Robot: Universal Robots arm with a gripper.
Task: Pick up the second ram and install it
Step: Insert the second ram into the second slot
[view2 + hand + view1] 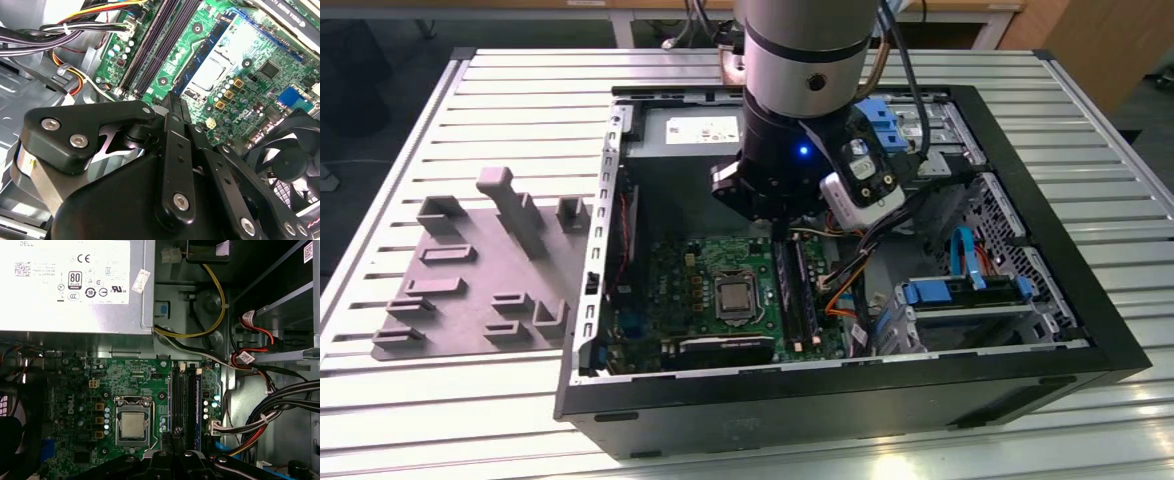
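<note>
Two risks stand out: jaws clenched thin on the second ram (176,436), which stands edge-down over the memory slots (184,407) near the motherboard's (135,390) edge. Misalignment could jam it; nearby cables (250,430) could snag.

A green motherboard (720,290) dotted with small gold and black parts is seen inside the black computer case (854,400). The bench (520,90) is striped in pale silver ribs, and a plain grey moulded tray (480,270) is carried on it. Blue drive brackets (961,292) and orange, yellow and red cables (215,305) are shown. The gripper (170,115) is matt black with silver screws.
</note>
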